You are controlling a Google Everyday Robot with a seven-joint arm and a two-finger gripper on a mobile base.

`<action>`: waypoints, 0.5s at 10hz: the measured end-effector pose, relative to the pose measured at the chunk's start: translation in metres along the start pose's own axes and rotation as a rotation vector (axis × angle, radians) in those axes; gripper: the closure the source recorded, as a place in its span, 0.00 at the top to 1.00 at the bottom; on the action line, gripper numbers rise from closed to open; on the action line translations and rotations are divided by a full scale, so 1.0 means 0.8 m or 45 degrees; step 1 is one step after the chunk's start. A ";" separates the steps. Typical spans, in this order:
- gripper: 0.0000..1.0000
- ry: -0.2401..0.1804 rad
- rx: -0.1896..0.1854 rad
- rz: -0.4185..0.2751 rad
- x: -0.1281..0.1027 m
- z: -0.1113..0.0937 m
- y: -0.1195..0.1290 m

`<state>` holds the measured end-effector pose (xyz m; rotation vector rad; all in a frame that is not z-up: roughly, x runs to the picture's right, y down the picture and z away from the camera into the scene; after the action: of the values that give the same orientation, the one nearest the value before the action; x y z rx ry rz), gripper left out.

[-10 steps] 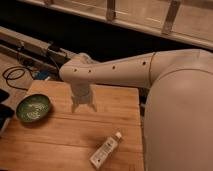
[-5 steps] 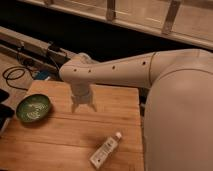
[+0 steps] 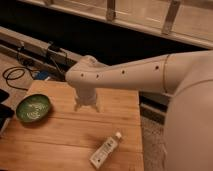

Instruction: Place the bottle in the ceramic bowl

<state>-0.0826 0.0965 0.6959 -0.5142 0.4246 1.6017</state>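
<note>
The pincer is seen pointing down over the middle of the wooden worktop, its fingers apart and nothing held between them. The bottle is found lying flat on the worktop toward 5 o'clock from the pincer, well apart from it and near the front edge. Its long axis is set from 7 o'clock to 1 o'clock, with the white cap at the 1 o'clock end. The ceramic bowl is placed at 9 o'clock from the pincer, near the left edge. One bottle, one bowl and one arm are counted. A reach toward 5 o'clock is judged to be needed first.
</note>
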 end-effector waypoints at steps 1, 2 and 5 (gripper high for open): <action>0.65 -0.034 -0.025 0.031 0.003 -0.003 -0.002; 0.65 -0.043 -0.030 0.041 0.003 -0.003 -0.005; 0.65 -0.045 -0.030 0.034 0.003 -0.003 -0.003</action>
<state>-0.0804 0.0974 0.6921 -0.4988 0.3877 1.6409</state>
